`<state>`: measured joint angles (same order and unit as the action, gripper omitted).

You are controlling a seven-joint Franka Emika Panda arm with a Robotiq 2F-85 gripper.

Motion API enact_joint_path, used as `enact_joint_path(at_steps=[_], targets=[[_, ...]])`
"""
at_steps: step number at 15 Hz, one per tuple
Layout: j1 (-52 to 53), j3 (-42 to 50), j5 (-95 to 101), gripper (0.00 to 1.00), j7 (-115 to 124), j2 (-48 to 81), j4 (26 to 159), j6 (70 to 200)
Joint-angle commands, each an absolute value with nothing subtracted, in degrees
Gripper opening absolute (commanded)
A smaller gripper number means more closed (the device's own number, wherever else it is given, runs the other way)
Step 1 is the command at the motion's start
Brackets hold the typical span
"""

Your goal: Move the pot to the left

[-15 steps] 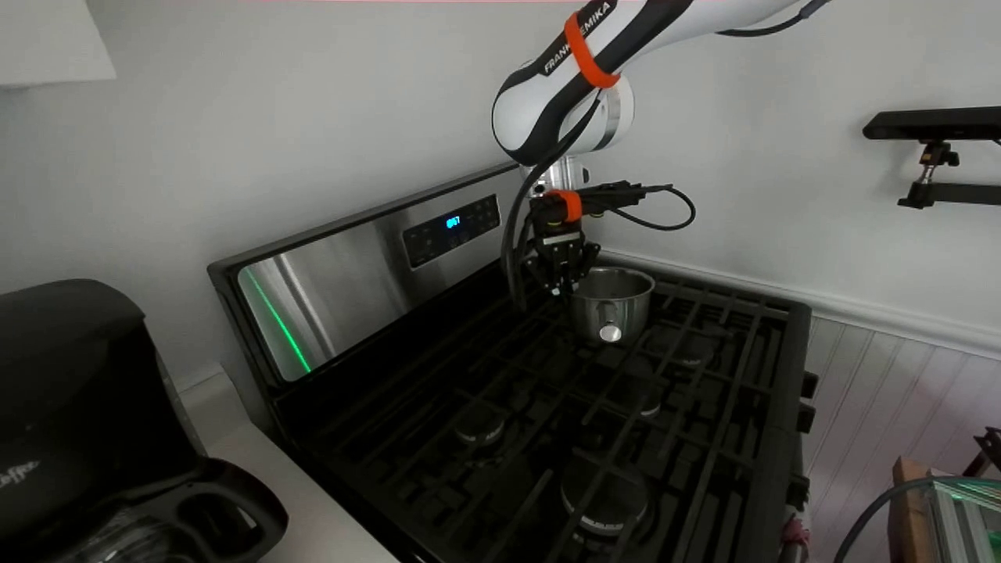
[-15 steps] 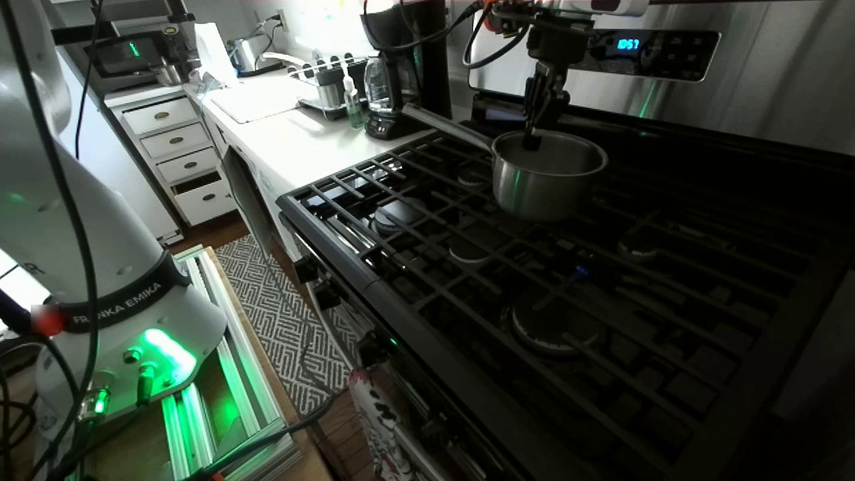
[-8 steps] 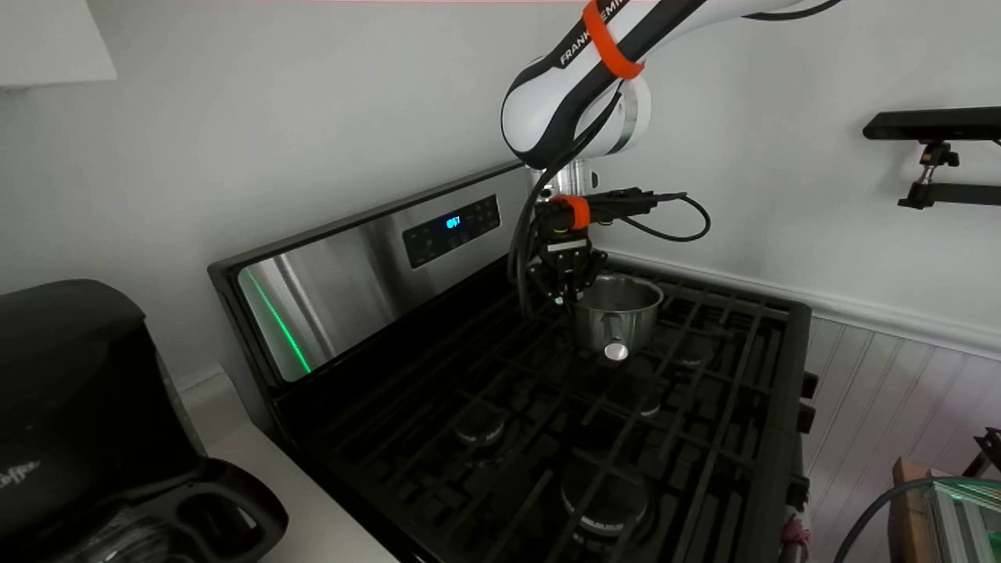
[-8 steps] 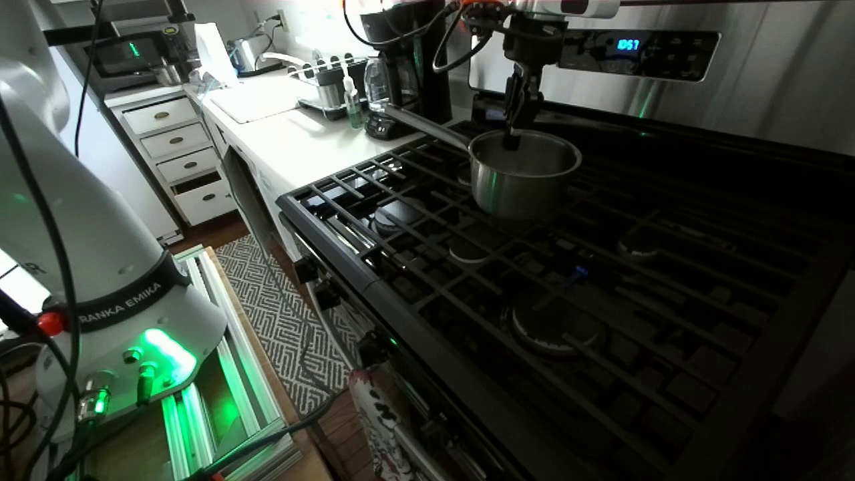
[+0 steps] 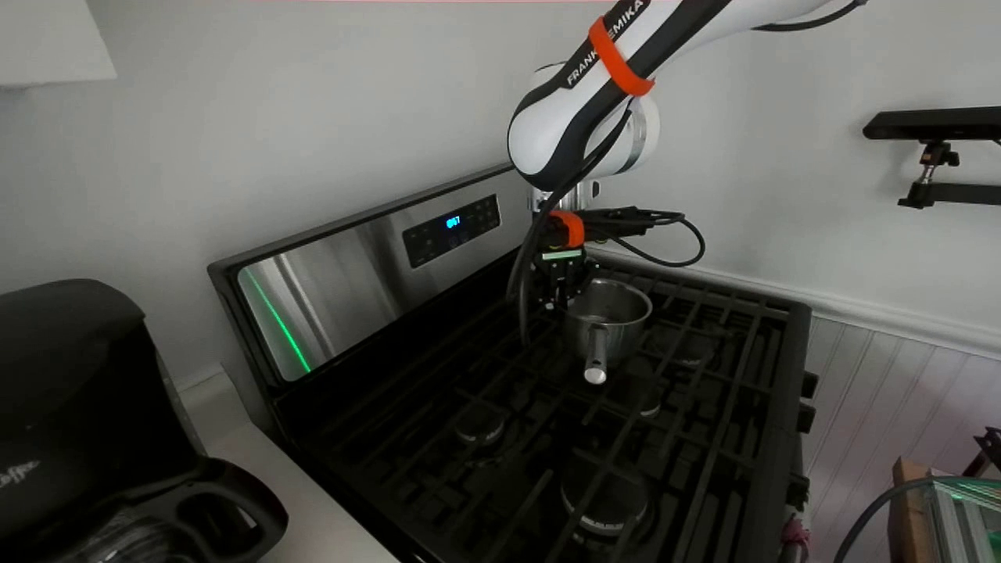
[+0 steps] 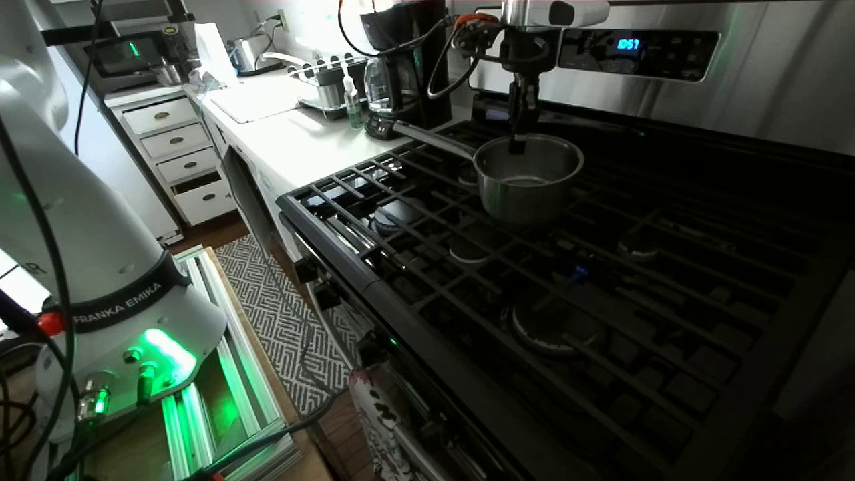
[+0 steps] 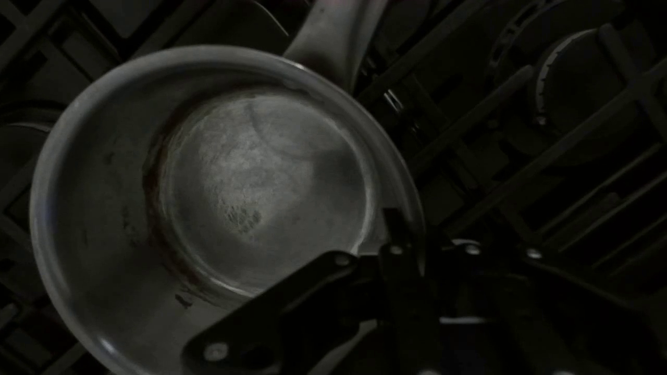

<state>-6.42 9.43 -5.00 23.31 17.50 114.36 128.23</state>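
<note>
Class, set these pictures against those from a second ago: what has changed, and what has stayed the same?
The pot and the gripper have shifted together, leftward in an exterior view; the pot's handle now sits lower in both exterior views. Nothing was let go or newly grasped: the gripper holds the pot's rim throughout. The stove and coffee maker stayed put.
</note>
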Motion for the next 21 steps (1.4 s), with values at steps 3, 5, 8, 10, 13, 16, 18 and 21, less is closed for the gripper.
enact_joint_path(at_steps=[3,5,8,10,13,16,18,21], targets=[[-4.75,9.05,-5.22,0.02,25.23,15.10,117.53,131.07],[-4.01,8.93,-4.76,0.02,25.77,15.41,117.42,131.73],[-2.89,9.05,-3.76,0.02,26.93,16.28,116.96,132.57],[-2.44,9.43,-2.97,0.02,27.89,17.08,116.46,132.77],[-2.29,9.72,-2.36,0.02,28.93,17.91,116.00,132.80],[-2.17,9.80,-1.83,0.10,29.86,18.18,115.82,132.66],[-2.12,9.82,-1.58,0.35,30.25,18.29,115.64,132.51],[-2.11,9.91,-1.06,0.51,30.88,18.42,115.46,132.38]])
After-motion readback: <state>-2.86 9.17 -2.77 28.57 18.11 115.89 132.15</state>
